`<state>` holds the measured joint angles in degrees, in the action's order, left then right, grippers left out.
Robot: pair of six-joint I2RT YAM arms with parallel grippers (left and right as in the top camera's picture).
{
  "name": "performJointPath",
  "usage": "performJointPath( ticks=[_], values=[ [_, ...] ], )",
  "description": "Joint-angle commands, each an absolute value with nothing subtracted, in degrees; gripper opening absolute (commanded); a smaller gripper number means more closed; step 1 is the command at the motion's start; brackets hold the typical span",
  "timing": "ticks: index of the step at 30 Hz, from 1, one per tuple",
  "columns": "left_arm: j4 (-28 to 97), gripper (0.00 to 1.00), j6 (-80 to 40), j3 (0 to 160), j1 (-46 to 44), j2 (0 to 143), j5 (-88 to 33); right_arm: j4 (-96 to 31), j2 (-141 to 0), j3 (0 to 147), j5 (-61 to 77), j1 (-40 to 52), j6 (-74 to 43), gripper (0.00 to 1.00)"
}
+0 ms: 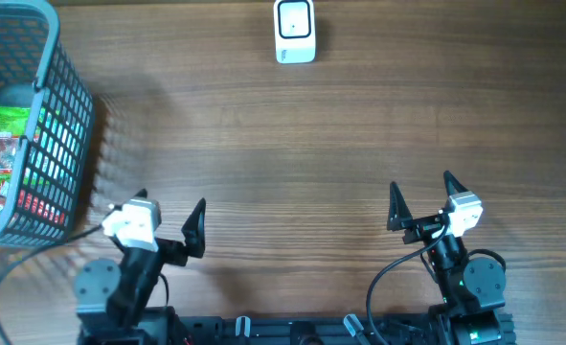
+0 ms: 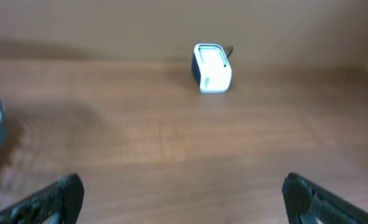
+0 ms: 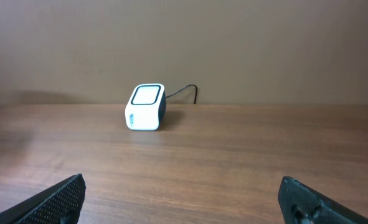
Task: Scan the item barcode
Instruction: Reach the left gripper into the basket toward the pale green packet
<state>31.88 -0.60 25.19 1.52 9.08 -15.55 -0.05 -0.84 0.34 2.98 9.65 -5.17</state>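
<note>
Scanner (image 1: 294, 31): a small white block with a dark-framed window on top, at the far edge of the bench (image 1: 292, 144), about mid-width, standing free and well apart from both arms. Items to scan: packets (image 1: 8, 129) lying inside the basket (image 1: 72, 115), green print uppermost and red lower down. They are seen largely through the open top, but their number and any barcode can't be made out. The blue-grey basket with latticed walls sits at the far left of the bench, partly out of frame. Only the overhead view shows the basket's contents. The left wrist view catches just a blurred sliver of its wall at the left margin, and the right wrist view misses it. Both wrist views show a thin dark cable (image 3: 185, 92) running off behind the scanner; from above this is not visible. Left tool (image 1: 170, 203): at the near edge, just beside the basket's near corner, jaws spread wide, nothing between them. Right tool (image 1: 421, 184): at the near edge on the other side, likewise fully spread and empty. Both wrist views show dark fingertips at the lower corners with bare wood between. The bench is mid-brown wood grain running crosswise. Behind it is a plain tan backing (image 3: 246, 37), probably a wall.
</note>
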Motion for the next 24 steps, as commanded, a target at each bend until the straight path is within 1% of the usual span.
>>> performJointPath(
  ticks=[1,4,9,11,13,14,15,17,18,19,20,21,23,24],
  values=[
    [42.1,1.0,-1.0,41.6,1.7,22.0,-18.1,0.1,-1.0,0.3,3.5,9.4,-6.2,1.0],
    [52.4,1.0,0.1,58.4,1.7,36.8,-21.7,0.1,-1.0,0.3,3.4,9.4,-6.2,1.0],
    [68.7,1.0,0.0,86.2,1.7,59.5,-22.5,0.1,-1.0,0.3,3.5,9.4,-6.2,1.0],
    [71.3,1.0,0.0,95.0,1.7,66.5,-21.2,0.1,-1.0,0.3,3.5,9.4,-6.2,1.0],
    [70.7,1.0,0.0,99.7,1.7,71.2,-19.0,0.1,-1.0,0.3,3.5,9.4,-6.2,0.99],
    [69.2,0.94,-0.3,100.8,1.8,73.4,-17.6,0.1,-1.0,0.3,3.4,9.4,-6.2,1.0],
    [67.9,0.83,-1.4,100.9,1.8,74.5,-16.5,0.1,-1.0,0.3,3.4,9.4,-6.2,1.0],
    [65.2,0.53,-6.5,100.8,3.0,77.1,-11.2,0.1,-1.0,0.3,3.4,9.4,-6.2,1.0],
    [64.2,0.33,-8.5,100.9,3.8,78.1,-9.0,0.1,-1.0,0.3,3.5,9.4,-6.2,1.0],
    [63.1,0.24,-10.9,100.8,4.8,78.8,-7.3,0.1,-1.0,0.3,3.4,9.4,-6.2,1.0],
    [61.8,0.16,-12.9,100.9,6.2,79.4,-6.9,0.1,-1.0,0.3,3.4,9.4,-6.2,0.99],
    [59.7,0.13,-15.8,100.9,8.1,79.7,-7.0,0.1,-1.0,0.3,3.5,9.4,-6.2,1.0],
    [56.0,0.11,-18.9,100.9,11.5,79.7,-7.0,0.1,-1.0,0.3,3.5,9.4,-6.2,1.0],
    [53.8,0.16,-19.9,100.9,14.0,79.5,-6.9,0.1,-1.0,0.3,3.5,9.4,-6.2,1.0]
  ],
)
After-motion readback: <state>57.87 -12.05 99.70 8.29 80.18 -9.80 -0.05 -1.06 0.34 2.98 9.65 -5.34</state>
